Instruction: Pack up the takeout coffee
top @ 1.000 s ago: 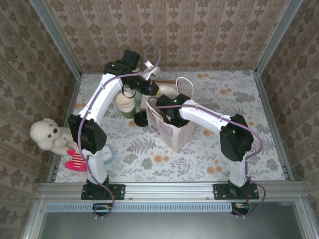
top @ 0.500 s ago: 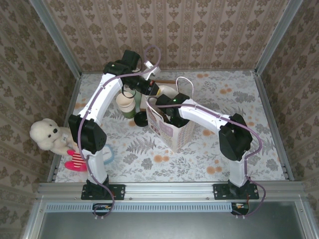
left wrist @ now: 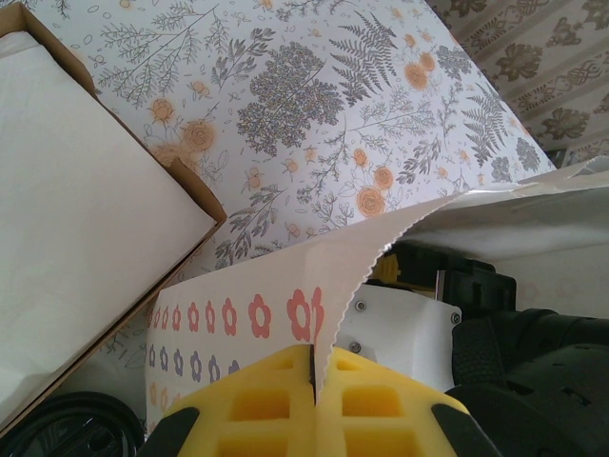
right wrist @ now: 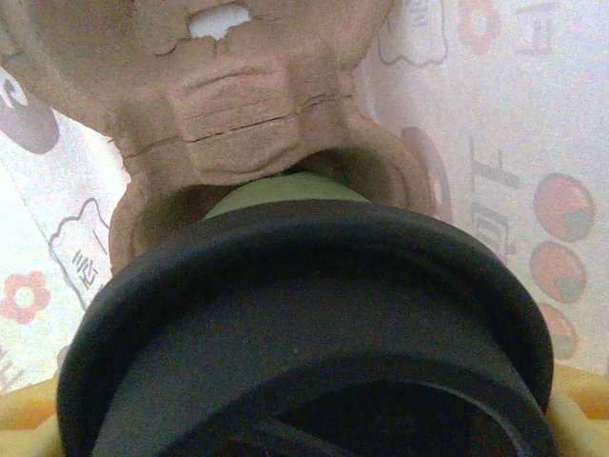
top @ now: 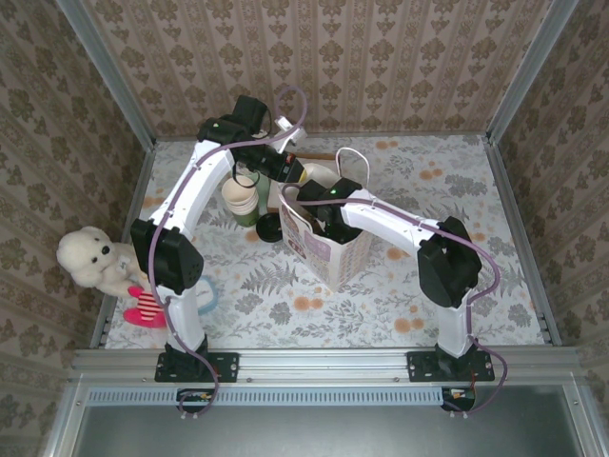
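Top external is looking down on one flower-printed table [top: 476, 190], where two arms are meeting at one printed paper bag [top: 328, 255] standing near the middle. The right arm's wrist is reaching down into the bag's mouth, so the bag walls are hiding its fingers from above. In the left wrist view one cardboard box [left wrist: 76, 238] with a pale inside is running off the left edge, cut off by the frame. One cream teddy bear [top: 88, 259] is sitting at the table's left edge. One stack of lidless cream cups [top: 240, 198] is standing left of the bag; how many cups are making it up is too hard to count. Inside the bag, one brown pulp carrier [right wrist: 247, 105] is lying with an empty slot just behind the takeout coffee [right wrist: 304, 314], a single cup whose black lid is covering nearly all of its olive-green body and blocking the lower part of the right wrist view. One loose black lid [top: 269, 228] is lying between the stack and the bag. The right gripper [right wrist: 300, 409] is clasping the takeout coffee, yellow pads [right wrist: 19, 419] peeking out on either side of the lid. The left gripper [left wrist: 314, 400] is pinching the bag's serrated top edge, its yellow pads pressing flat together on the paper.
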`<state>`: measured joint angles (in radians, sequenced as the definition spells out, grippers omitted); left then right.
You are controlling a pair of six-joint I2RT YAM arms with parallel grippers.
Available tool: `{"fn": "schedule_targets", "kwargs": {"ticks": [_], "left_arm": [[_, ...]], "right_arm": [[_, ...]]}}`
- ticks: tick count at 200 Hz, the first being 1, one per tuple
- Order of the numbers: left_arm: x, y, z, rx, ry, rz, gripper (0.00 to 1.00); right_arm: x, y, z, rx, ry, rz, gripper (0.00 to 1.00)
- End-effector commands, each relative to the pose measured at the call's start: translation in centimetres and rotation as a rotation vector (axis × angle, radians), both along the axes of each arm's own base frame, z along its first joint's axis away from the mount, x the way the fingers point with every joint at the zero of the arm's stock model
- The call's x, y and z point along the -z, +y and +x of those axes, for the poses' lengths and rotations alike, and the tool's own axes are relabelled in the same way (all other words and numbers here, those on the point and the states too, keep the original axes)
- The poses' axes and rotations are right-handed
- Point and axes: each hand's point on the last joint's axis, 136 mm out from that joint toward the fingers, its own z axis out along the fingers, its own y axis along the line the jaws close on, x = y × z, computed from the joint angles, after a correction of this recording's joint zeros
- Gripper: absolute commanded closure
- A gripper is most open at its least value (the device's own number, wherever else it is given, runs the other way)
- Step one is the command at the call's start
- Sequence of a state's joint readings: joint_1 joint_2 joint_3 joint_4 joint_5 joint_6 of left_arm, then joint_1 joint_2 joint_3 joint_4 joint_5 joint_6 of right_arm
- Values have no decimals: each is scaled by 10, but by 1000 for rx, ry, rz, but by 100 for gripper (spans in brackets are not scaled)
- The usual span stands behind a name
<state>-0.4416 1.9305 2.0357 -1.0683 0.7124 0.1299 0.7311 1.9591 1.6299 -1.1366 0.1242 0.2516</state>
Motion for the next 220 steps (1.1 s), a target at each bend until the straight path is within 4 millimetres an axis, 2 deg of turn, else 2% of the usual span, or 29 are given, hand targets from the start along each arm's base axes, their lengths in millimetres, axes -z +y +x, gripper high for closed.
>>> {"fn": "schedule_targets", "kwargs": {"ticks": [1, 24, 84, 136, 220], "left_arm": [[-8, -3, -6, 19, 4, -39, 100], [-8, -4, -5, 20, 3, -41, 100], [-10, -4, -5, 19, 0, -45, 100], [-8, -4, -6, 20, 5, -42, 100], [-11, -4, -6, 20, -2, -47, 100]], "right_arm": [[81, -13, -10, 58, 121, -89, 38], [85, -20, -13, 73, 121, -118, 38], [85, -18, -10, 73, 107, -105, 38], [96, -21, -12, 76, 126, -114, 38], [52, -4, 4, 64, 50, -30, 34]]}}
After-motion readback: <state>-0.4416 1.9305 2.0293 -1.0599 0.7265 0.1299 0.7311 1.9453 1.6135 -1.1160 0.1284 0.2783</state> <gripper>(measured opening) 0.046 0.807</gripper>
